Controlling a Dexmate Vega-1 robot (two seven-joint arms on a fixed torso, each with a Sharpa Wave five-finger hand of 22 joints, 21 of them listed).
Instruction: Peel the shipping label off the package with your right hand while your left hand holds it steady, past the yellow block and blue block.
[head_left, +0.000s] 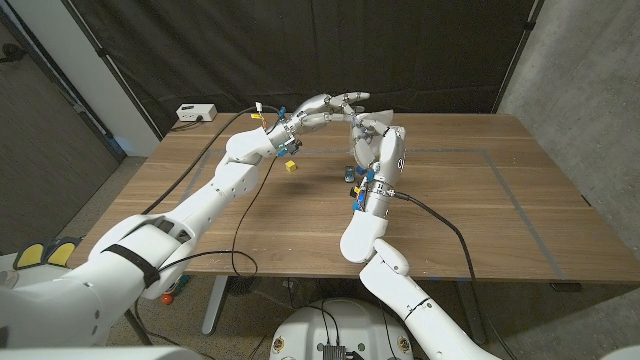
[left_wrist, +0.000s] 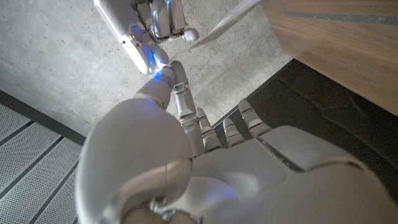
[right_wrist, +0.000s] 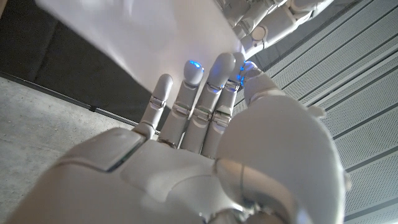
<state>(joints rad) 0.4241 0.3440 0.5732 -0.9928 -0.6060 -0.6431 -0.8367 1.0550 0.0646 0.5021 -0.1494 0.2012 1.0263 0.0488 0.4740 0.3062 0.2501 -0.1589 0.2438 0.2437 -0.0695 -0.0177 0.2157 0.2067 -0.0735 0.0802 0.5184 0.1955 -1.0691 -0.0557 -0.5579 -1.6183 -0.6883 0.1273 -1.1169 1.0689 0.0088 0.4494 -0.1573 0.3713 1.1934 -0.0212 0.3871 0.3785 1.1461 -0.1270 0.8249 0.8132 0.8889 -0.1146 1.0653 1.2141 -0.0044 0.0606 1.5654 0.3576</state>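
Note:
The package (head_left: 362, 152), thin and pale, is held upright in the air over the table's far middle. My left hand (head_left: 333, 106) reaches over from the left and its fingers close on the package's top edge. My right hand (head_left: 388, 147) holds the package from the right side. The right wrist view shows the package's white face (right_wrist: 143, 37) against my right hand's fingers (right_wrist: 193, 93), with my left hand's fingers (right_wrist: 267, 22) at its edge. I cannot tell the label from the package. The yellow block (head_left: 291, 166) and blue block (head_left: 350, 176) lie on the table below the hands.
The wooden table (head_left: 480, 200) carries a faint taped rectangle across most of its top. A white box (head_left: 196, 113) with a cable sits at the back left corner. Black cables trail from both arms across the table. A dark curtain hangs behind.

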